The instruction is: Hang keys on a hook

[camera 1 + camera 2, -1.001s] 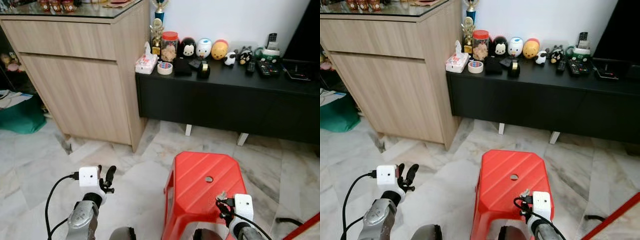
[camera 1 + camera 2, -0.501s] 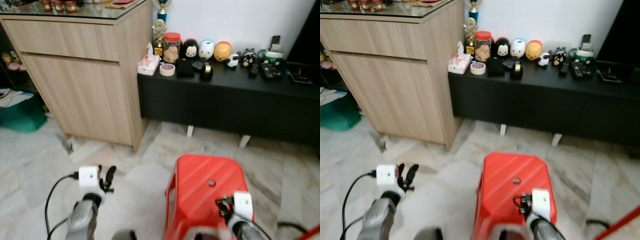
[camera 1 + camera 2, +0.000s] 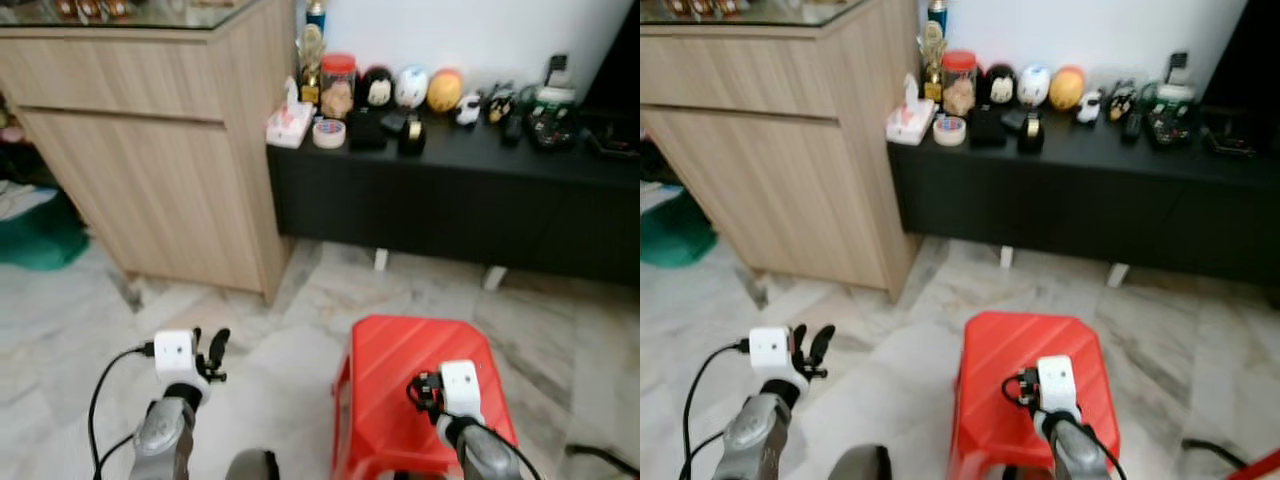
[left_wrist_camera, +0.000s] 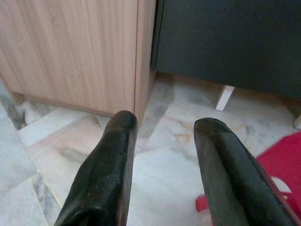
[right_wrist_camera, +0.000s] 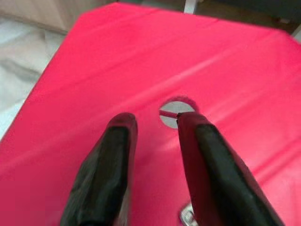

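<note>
Now the right gripper [image 5: 153,125] hovers above the red stool [image 3: 400,380], fingers apart and empty; the left gripper [image 4: 164,127], at nine o'clock of it, is likewise parted.

Stool [image 3: 420,390] before console [image 3: 450,195], cabinet [image 3: 150,150] left

Even indoor light is filling the room. Head views are blurring softly, worst around the black console [image 3: 450,190]; trinkets on it are smearing. Wrist views are staying sharper, near fingers defocusing.
</note>
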You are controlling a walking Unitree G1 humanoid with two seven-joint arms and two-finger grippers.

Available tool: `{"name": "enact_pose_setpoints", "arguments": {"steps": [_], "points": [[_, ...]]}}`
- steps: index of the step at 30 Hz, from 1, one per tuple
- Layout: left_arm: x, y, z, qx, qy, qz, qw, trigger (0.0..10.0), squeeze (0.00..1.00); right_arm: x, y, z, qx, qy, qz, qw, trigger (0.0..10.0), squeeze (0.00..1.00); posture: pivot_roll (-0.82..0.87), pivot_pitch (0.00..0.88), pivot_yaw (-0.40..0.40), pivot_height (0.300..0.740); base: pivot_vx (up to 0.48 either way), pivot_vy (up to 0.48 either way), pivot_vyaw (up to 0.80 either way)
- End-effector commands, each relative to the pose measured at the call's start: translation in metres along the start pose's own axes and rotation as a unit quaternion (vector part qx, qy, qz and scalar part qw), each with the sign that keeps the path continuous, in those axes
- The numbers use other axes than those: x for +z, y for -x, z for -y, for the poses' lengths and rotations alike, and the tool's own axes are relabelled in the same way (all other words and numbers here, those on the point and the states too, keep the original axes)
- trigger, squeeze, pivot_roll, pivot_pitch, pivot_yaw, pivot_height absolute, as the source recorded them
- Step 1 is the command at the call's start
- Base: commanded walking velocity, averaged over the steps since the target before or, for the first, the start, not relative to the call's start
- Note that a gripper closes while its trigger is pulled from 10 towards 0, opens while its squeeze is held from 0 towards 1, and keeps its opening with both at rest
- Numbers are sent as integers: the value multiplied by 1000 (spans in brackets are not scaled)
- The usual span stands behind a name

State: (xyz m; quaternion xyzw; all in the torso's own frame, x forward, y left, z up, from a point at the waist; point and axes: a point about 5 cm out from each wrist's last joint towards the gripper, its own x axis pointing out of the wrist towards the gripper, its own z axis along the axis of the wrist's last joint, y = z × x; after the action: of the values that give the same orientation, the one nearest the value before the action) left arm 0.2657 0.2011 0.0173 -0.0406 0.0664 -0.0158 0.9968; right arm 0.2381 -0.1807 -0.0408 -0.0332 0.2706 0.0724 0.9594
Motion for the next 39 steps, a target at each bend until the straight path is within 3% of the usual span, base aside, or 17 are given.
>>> {"name": "enact_pose_setpoints", "arguments": {"steps": [1,4,5,7,8,10,11,12,13,22,25,39], "points": [[2,0,-1,-7,-9,0,1000,10000,0,2,-2,-3,10,14,-3,1000,10000,0,-22,0,6,617,0,0,0],[3,-1,-2,-8,-11,-1,1000,10000,0,2,-3,-4,14,24,-12,1000,10000,0,-17,0,10,617,0,0,0],[4,-1,-3,-9,-13,0,1000,10000,0,1,-4,-5,14,40,-23,999,10000,416,-11,0,8,617,0,0,0],[4,-2,-3,-9,-13,0,1000,10000,0,1,-4,-5,13,44,-26,999,10000,416,-11,0,8,617,0,0,0],[5,-2,-4,-8,-16,0,1000,10000,0,1,-4,-6,11,55,-28,998,10000,847,-7,0,9,617,0,0,0],[5,-2,-4,-8,-17,1,1000,10000,0,1,-5,-6,10,57,-28,998,10000,847,-8,0,10,617,0,0,0],[5,-1,-4,-9,-18,1,1000,10000,0,2,-5,-7,12,60,-29,998,10000,282,-10,0,13,617,0,0,0],[5,-1,-4,-9,-18,0,1000,10000,0,2,-6,-8,13,60,-30,998,10000,282,-10,0,13,617,0,0,0],[4,0,-4,-10,-18,0,1000,10000,0,2,-6,-8,13,63,-34,997,10000,0,-8,0,14,617,0,0,0],[0,6,-1,-15,-20,-4,1000,10000,0,-1,-7,-3,-14,66,-65,996,10000,0,15,0,8,617,0,0,0],[-1,8,-3,-12,-23,-8,1000,10000,0,-10,-4,-3,-11,102,-96,990,10000,0,19,1,4,617,0,0,0],[-2,13,-9,-10,-30,-12,999,10000,0,-14,-1,10,-52,78,-119,988,10000,0,35,0,8,617,0,0,0]]}}
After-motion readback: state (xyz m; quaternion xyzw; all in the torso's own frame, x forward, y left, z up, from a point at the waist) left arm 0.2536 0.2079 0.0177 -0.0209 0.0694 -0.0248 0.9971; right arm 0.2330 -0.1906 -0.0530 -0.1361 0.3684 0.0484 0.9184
